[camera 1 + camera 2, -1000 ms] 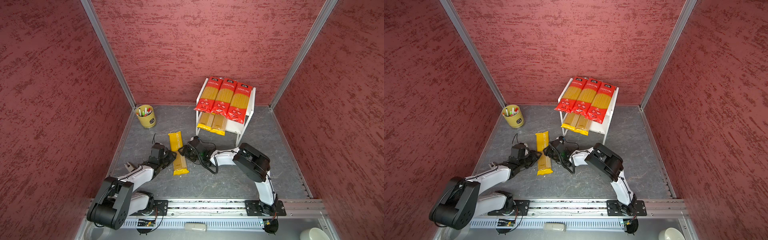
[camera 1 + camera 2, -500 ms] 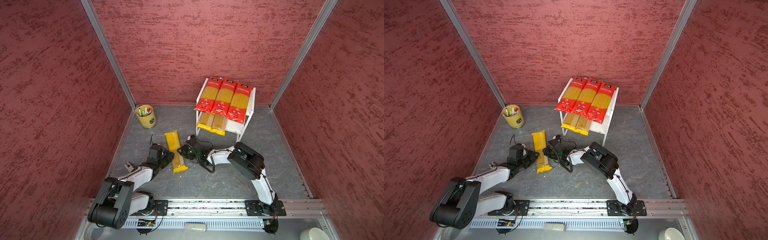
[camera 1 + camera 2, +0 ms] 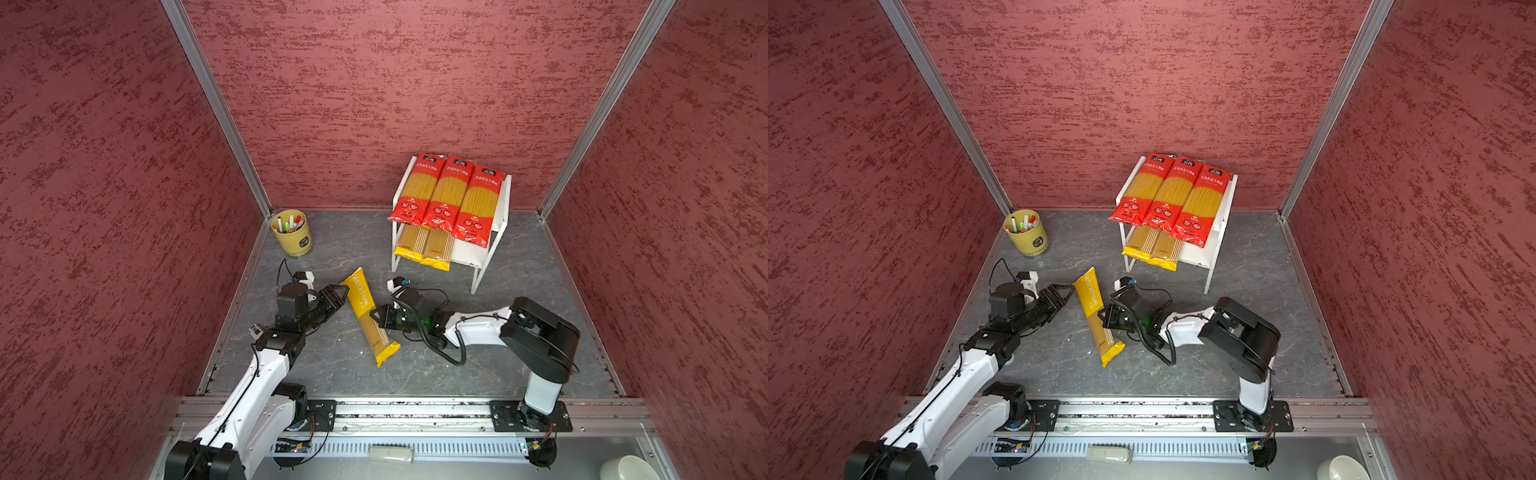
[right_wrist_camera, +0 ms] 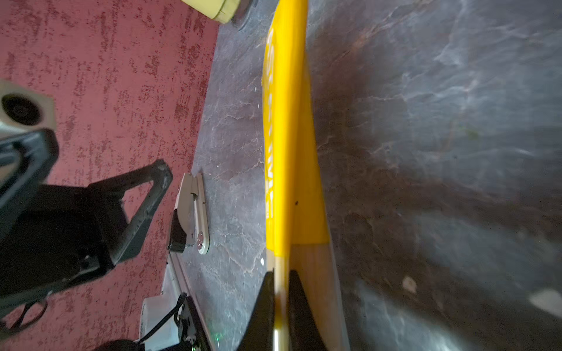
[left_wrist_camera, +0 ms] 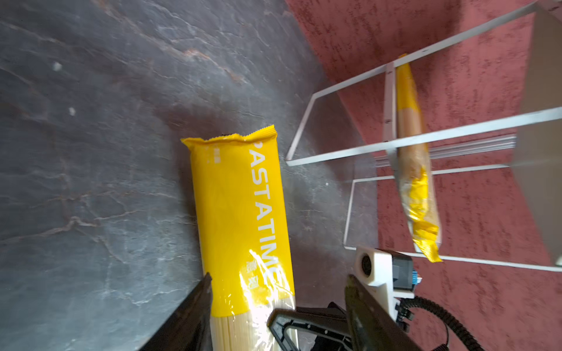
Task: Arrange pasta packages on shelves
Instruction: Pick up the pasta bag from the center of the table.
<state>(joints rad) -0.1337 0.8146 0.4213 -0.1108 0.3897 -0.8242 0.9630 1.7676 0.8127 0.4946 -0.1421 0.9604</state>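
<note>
One yellow "PASTATIME" pasta package (image 3: 369,316) (image 3: 1096,318) is held slantwise a little above the grey floor. My right gripper (image 3: 380,318) (image 4: 281,291) is shut on its long edge at the clear middle. My left gripper (image 3: 338,293) (image 5: 278,282) stands open at the printed end; it has risen clear of the bag (image 5: 240,206) and nothing is between the jaws. The white shelves (image 3: 500,212) (image 3: 1223,216) stand at the back right. Three red packages (image 3: 449,195) lie on the top board and two yellow ones (image 3: 424,245) on the lower board.
A yellow cup of markers (image 3: 293,237) (image 3: 1027,235) stands in the back left corner. Red walls close in three sides. A metal rail (image 3: 395,409) runs along the front. The right arm's black cable (image 3: 440,353) loops on the floor. A white bowl (image 3: 627,469) sits beyond the rail.
My right gripper has shut on the yellow package's edge and my left gripper has opened and let go. The package's near end has swung to the right.
</note>
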